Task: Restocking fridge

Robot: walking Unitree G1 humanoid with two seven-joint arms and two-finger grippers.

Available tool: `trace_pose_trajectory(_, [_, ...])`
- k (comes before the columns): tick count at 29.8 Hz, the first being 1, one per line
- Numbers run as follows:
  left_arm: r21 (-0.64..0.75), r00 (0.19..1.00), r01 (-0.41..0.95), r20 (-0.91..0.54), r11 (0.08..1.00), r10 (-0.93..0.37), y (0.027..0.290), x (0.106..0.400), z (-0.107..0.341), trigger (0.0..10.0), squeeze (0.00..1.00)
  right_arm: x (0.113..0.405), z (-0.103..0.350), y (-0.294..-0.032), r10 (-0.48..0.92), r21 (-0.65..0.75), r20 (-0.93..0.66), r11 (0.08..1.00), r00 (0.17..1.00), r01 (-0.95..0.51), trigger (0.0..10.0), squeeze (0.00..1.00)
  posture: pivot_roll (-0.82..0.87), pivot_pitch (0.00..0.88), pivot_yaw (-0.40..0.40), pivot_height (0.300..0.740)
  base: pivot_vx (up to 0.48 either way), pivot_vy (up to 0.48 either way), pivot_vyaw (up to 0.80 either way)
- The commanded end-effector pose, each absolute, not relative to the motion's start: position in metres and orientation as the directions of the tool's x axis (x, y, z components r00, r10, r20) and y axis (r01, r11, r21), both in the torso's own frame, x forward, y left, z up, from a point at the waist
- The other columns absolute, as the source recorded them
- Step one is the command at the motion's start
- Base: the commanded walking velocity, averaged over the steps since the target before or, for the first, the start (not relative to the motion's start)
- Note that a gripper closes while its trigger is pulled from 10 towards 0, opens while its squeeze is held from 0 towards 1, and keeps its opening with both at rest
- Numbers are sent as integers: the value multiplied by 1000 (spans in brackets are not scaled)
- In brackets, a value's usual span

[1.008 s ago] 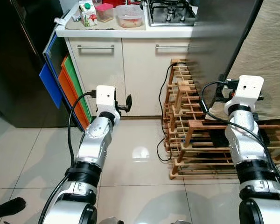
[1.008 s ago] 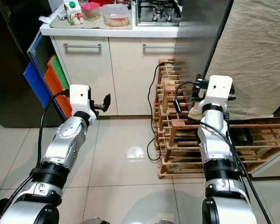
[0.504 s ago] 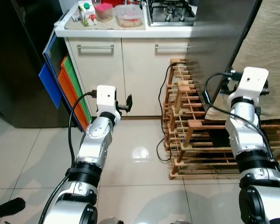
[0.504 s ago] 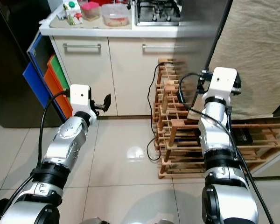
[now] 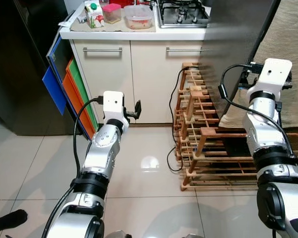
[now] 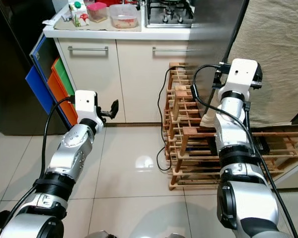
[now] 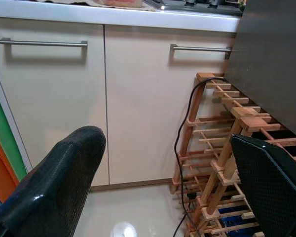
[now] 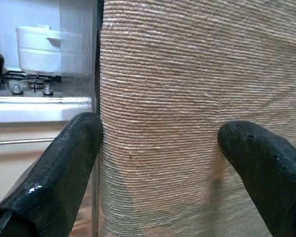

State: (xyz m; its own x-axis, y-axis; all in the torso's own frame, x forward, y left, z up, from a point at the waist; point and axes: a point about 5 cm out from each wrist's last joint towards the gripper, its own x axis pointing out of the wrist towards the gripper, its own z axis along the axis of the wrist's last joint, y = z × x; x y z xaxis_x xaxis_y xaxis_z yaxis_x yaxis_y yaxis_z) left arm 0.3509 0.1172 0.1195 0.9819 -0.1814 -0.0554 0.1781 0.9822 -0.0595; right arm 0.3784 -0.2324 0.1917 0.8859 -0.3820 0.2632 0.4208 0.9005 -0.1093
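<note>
A black fridge (image 5: 20,64) stands at the far left with its door closed. On the counter (image 5: 139,33) beside it are a small carton (image 5: 93,14), a pink-lidded tub (image 5: 111,12) and a clear food tub (image 5: 138,16). My left gripper (image 5: 136,110) is held low in front of the cream cabinets (image 7: 54,98), open and empty. My right gripper (image 8: 158,133) is raised at the right, open, its fingers (image 8: 74,153) straddling the edge where a tall dark grey panel (image 5: 233,44) meets a beige woven curtain (image 8: 187,98).
A wooden rack (image 5: 203,144) with a black cable (image 5: 175,124) stands on the tiled floor (image 5: 149,173) under the grey panel. Coloured boards (image 5: 69,89) lean between fridge and cabinet. A gas hob (image 5: 181,14) sits on the counter. A person's shoe (image 5: 7,220) is at bottom left.
My right arm has risen and swung farther right, toward the curtain and the panel's edge. The left arm has stayed where it was.
</note>
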Motion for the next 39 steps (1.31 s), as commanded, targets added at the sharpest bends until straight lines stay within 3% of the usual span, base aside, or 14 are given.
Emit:
trace_pose_trajectory(1, [-51,981,184,-57,982,-187,116,352,120,10000,0,380,196,-235,-396,-120,270,890,878,439,10000,0,-58,6,36,740,0,0,0])
trace_pose_trajectory(9, [-53,981,184,-55,982,-187,115,351,119,10000,0,377,193,-239,-360,-76,261,917,896,391,10000,0,-52,12,24,740,0,0,0])
trace_pose_trajectory(16, [-22,981,189,-38,982,-190,115,348,121,10000,0,351,168,-215,-85,-36,249,995,965,97,10000,0,-49,23,13,740,0,0,0])
trace_pose_trajectory(19, [-26,981,187,-43,982,-188,115,346,119,10000,0,325,138,-205,72,2,143,997,987,-73,10000,0,-59,29,13,740,0,0,0])
trace_pose_trajectory(23, [-32,980,193,-45,981,-194,114,346,118,10000,0,310,120,-207,107,64,75,992,991,-112,10000,0,-62,31,16,740,0,0,0])
trace_pose_trajectory(39, [8,975,215,-62,977,-214,115,350,119,10000,0,302,107,-207,38,21,10,999,999,-38,10000,0,-60,23,23,740,0,0,0])
